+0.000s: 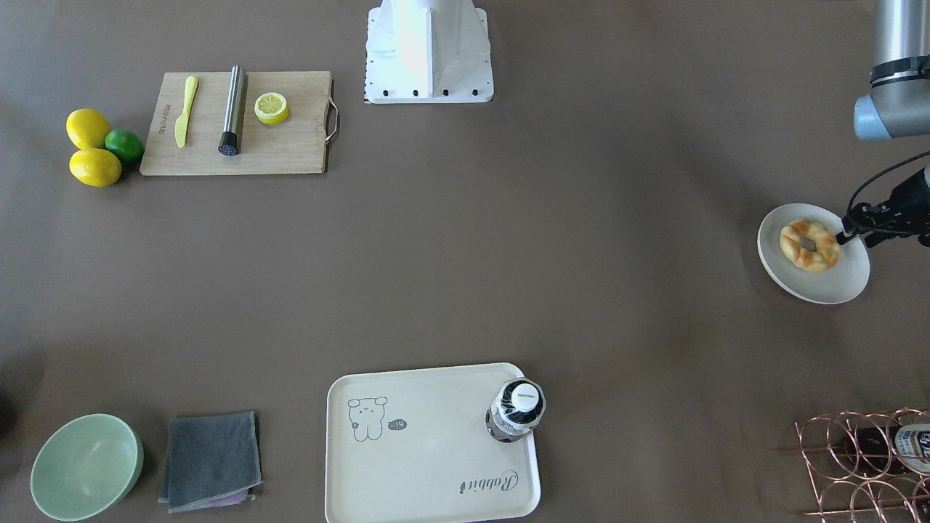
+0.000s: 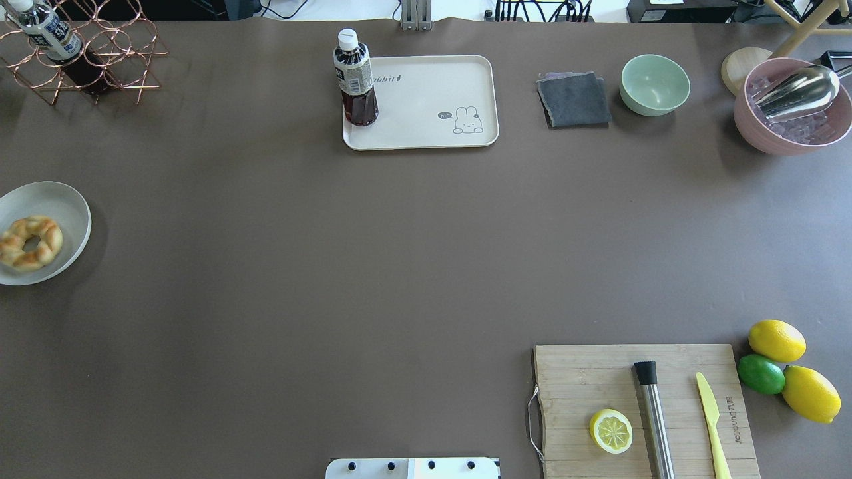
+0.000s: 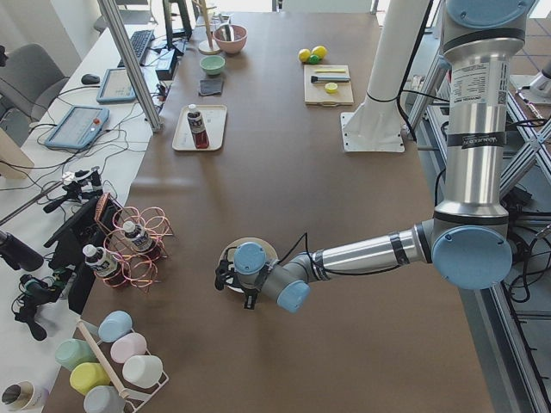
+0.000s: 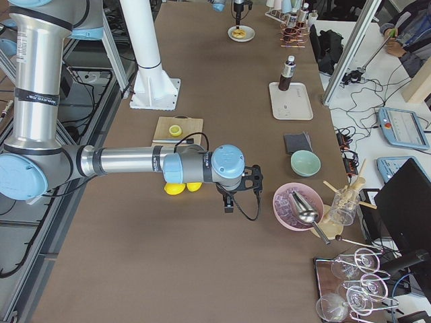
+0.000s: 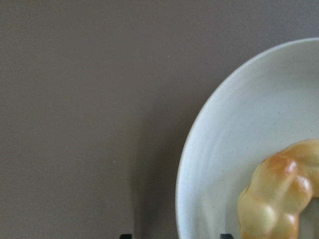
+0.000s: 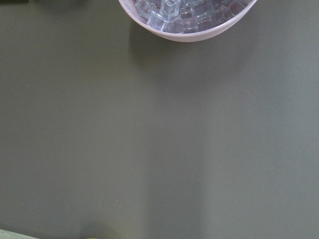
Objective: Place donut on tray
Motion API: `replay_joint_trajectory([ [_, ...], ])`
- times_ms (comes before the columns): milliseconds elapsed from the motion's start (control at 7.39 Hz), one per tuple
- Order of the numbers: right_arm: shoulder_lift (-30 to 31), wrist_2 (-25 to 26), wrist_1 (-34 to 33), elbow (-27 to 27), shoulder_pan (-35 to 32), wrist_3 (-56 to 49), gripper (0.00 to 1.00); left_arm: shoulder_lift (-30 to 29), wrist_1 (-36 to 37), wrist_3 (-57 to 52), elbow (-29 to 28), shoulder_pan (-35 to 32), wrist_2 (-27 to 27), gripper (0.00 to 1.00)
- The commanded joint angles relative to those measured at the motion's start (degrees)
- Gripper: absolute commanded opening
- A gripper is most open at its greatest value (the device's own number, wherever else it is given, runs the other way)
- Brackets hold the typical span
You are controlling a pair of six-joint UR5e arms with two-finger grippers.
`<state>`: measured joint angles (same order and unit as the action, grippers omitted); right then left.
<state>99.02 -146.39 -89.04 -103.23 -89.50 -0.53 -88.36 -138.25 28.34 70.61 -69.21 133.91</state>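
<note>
The donut (image 1: 809, 245), a golden twisted ring, lies on a round white plate (image 1: 821, 287) at the table's end on my left side; it also shows in the overhead view (image 2: 30, 243) and the left wrist view (image 5: 284, 199). My left gripper (image 1: 841, 237) hovers low over the plate's rim beside the donut, its tips apart in the wrist view (image 5: 174, 236), open and empty. The cream rabbit tray (image 2: 426, 100) lies at the far edge with a dark drink bottle (image 2: 356, 80) standing on its corner. My right gripper (image 4: 229, 202) shows only in the exterior right view; it is open and empty.
A wooden cutting board (image 2: 599, 372) holds a lemon half, a steel cylinder and a yellow knife, with two lemons and a lime (image 2: 761, 374) beside it. A grey cloth (image 2: 574, 100), a green bowl (image 2: 655, 84), a pink ice bowl (image 2: 792, 126) and a copper wire rack (image 2: 86, 60) line the far edge.
</note>
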Motion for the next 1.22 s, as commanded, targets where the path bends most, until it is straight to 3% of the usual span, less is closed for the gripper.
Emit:
replay_joint_trajectory([
  [0, -0.05, 0.14, 0.00, -0.04, 0.03, 0.00, 1.00, -0.23, -0.01, 2.49, 0.23, 0.22, 0.03, 0.05],
  [135, 0.03, -0.04, 0.00, -0.04, 0.03, 0.09, 1.00, -1.80, 0.34, 4.25, 0.49, 0.22, 0.12, 0.00],
  [406, -0.66, -0.04, 0.00, -0.21, 0.03, 0.70, 1.00, -2.87, 0.96, 6.02, 1.10, 0.22, 7.63, 0.00],
  [677, -2.94, -0.22, 0.09, -5.72, 3.51, 14.15, 1.00, -3.57, 2.01, 10.03, 5.04, -0.31, 15.91, 0.00],
  [1083, -10.30, -0.04, 0.97, -9.26, 12.65, 34.12, 1.00, -5.41, 1.66, 25.04, 15.40, 1.44, 18.58, 0.00],
])
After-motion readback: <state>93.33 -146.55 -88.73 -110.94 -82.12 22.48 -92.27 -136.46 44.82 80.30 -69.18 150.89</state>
